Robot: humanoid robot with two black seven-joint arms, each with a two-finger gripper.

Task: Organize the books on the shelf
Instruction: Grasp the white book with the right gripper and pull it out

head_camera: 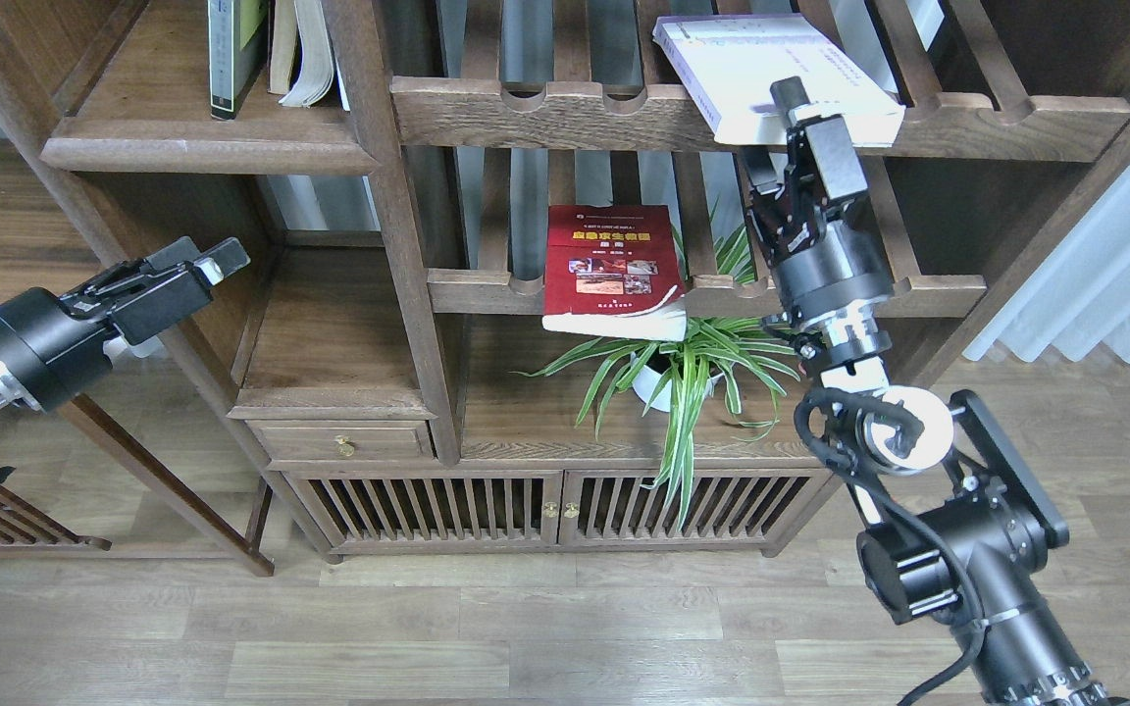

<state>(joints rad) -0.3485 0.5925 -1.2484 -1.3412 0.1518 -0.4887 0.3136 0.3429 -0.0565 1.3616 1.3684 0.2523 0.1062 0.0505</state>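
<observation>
The pale lavender-white book [771, 59] lies flat on the upper slatted rack and overhangs its front rail. My right gripper [771, 129] is open at that book's near edge, with one finger [791, 95] over the cover and the other below the rail. The red book [609, 260] lies on the middle slatted rack, overhanging its rail. The black-grey book with the yellow-green panel [230, 54] stands upright on the solid dark-brown shelf [202, 152] at the upper left. My left gripper [210, 260] is open and empty, below and left of that shelf.
A pale book with loose pages [302, 54] stands beside the black-grey one. A spider plant in a white pot [668, 378] sits under the red book. An upright post [384, 196] divides the bays. A drawer [344, 443] and slatted doors [545, 510] are below.
</observation>
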